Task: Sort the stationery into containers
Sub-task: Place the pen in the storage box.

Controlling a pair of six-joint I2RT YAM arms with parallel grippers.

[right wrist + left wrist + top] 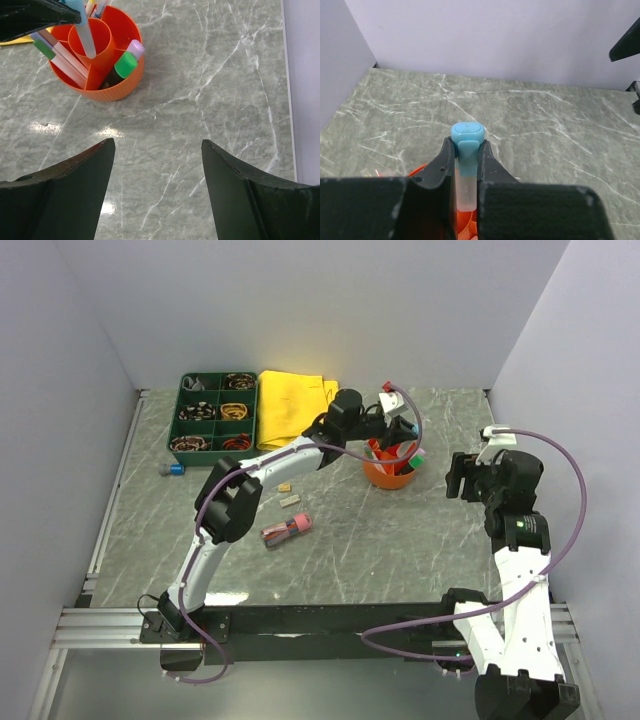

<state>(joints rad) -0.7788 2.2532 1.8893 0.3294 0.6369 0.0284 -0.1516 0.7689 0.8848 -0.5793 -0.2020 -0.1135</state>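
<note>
R gripper hangs wide open, nothing btwn its fingers, over bare marble table, w/ open room up to the right wall. Mid-table, well apart from the pot, we see pink/red markers and small beige bits lying loose. Beyond, L gripper is clamped narrow on a blue-capped pen, upright, lower end just above the orange pot's centre tube; the arm hides part of the pot from above. Far left: green tray, yellow cloth just beside it; a blue-tipped item in front, too small to ID.
</note>
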